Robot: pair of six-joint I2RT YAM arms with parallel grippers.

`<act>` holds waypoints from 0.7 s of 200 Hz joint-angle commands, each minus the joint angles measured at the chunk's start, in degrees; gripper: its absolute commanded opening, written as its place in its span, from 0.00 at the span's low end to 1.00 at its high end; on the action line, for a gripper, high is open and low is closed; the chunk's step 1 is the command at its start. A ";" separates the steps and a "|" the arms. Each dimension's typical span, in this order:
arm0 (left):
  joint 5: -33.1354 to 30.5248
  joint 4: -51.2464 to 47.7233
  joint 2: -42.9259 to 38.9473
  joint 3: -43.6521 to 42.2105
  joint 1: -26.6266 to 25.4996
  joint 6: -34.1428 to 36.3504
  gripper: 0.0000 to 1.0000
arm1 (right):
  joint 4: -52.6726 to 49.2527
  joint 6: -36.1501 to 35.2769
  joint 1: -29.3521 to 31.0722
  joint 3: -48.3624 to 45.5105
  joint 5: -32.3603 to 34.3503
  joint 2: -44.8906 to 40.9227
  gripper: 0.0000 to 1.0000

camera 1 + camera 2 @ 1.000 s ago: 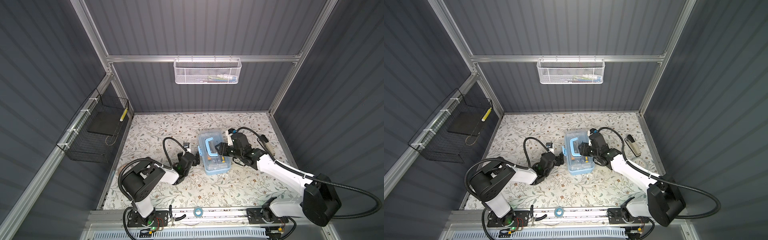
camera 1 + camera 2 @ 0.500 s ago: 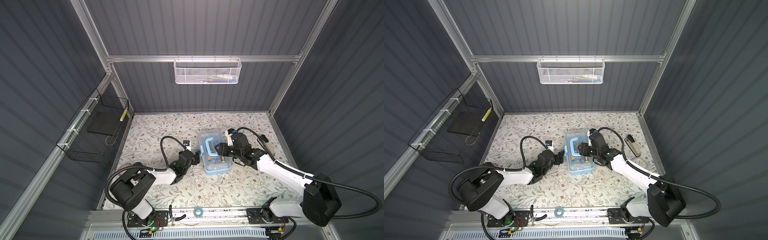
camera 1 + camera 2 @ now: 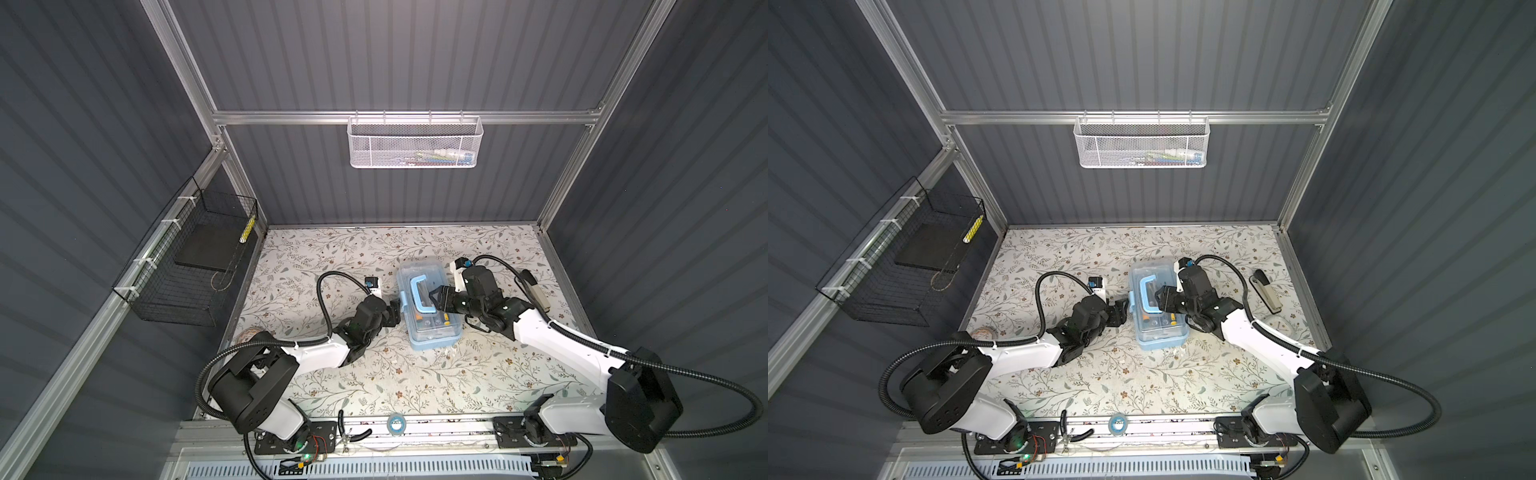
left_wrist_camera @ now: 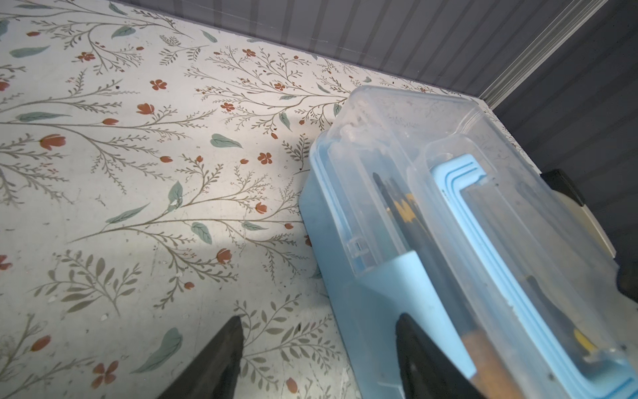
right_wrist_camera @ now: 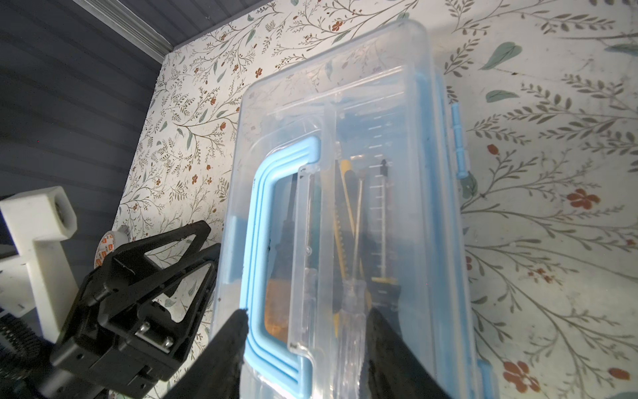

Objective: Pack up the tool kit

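Note:
The tool kit is a light-blue case with a clear lid that lies down on it, standing mid-table with tools visible inside. Its blue handle lies flat on the lid. My right gripper rests open on the lid, its tips on either side of the handle's long bar. My left gripper is open at the case's left side. One of its fingers lies against the light-blue side latch, the other over the bare table.
A white mesh basket hangs on the back wall and a black wire basket on the left wall. A stapler lies at the right, a tape roll at the left, and a blue tape roll on the front rail.
My left arm has stretched out, bringing its gripper up to the case's left side, and its jaws have narrowed. The right gripper and the case have stayed put.

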 commanded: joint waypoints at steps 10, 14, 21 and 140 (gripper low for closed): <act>3.47 0.08 -0.53 1.44 -0.42 -1.76 0.69 | -3.86 0.30 -0.16 -2.30 -0.13 1.51 0.57; 3.48 0.19 -0.55 1.38 -0.39 -1.78 0.69 | -3.84 0.35 -0.16 -2.33 -0.03 1.54 0.57; 3.57 0.29 -0.60 1.42 -0.39 -1.93 0.68 | -3.79 0.29 -0.14 -2.45 0.00 1.69 0.57; 7.97 -1.71 1.11 4.67 -0.42 -5.85 0.65 | -3.57 -0.30 -0.15 -2.87 0.14 2.69 0.57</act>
